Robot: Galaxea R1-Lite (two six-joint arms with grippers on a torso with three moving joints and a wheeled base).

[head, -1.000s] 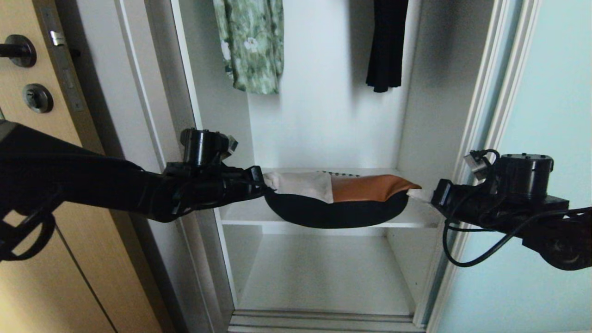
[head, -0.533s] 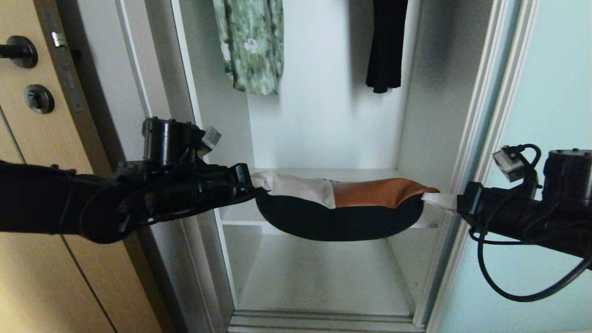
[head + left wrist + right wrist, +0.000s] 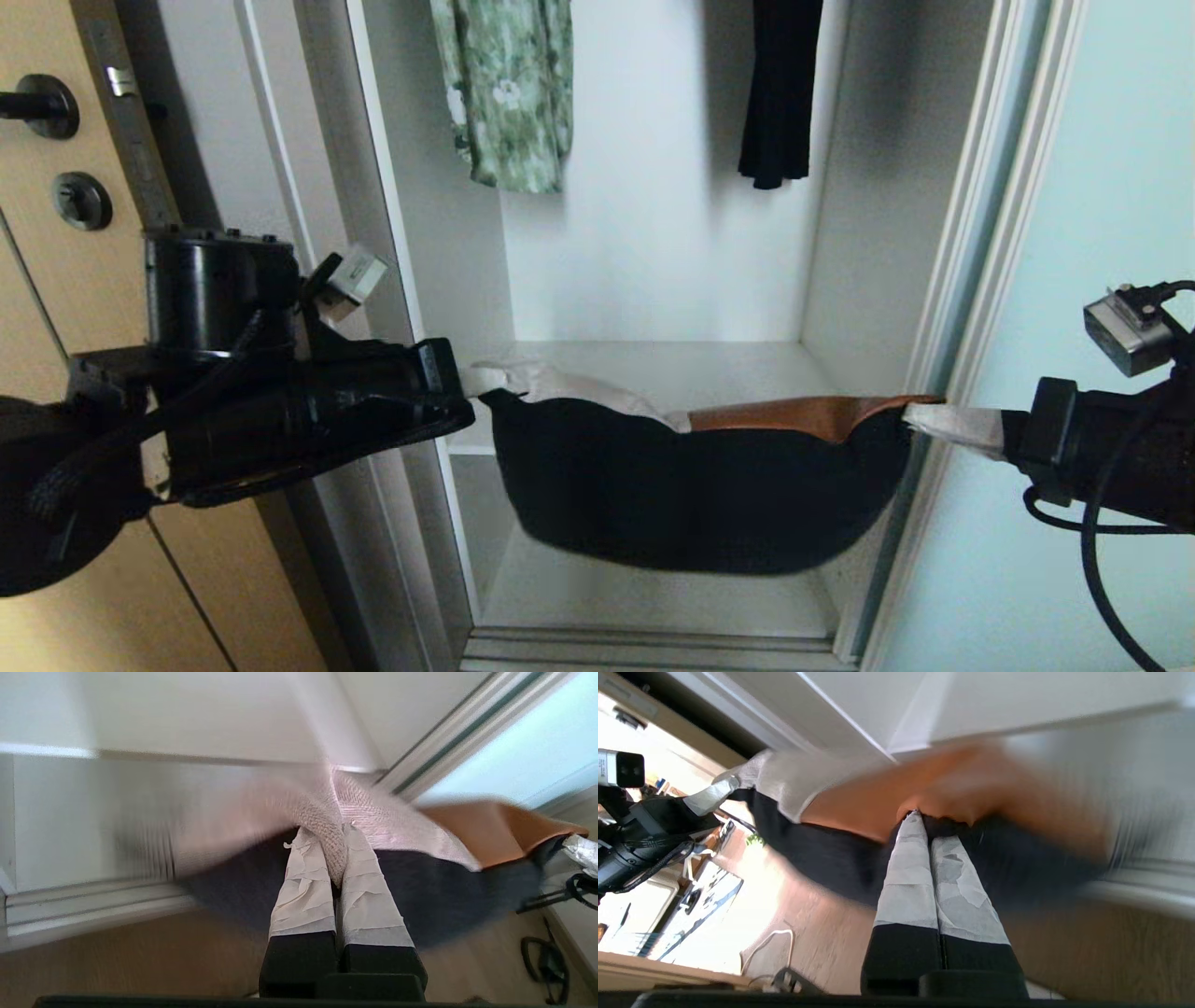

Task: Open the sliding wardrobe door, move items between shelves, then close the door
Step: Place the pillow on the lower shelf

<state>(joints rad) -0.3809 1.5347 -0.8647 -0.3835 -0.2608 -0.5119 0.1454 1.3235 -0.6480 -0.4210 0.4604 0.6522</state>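
Cushion outside wardrobe (image 3: 653, 280)

Soft even daylight inside the white wardrobe, dark shadows behind the hanging black garment (image 3: 780, 89), both wrist views motion-blurred around the fingers (image 3: 306, 882), cushion smeared beyond the fingertips, blown-out glare on the floor (image 3: 752, 914) beside the right fingers.

The head camera looks down into the open wardrobe from in front. Each wrist camera sits close behind its own hand, looking along the fingers. All three see the cushion.
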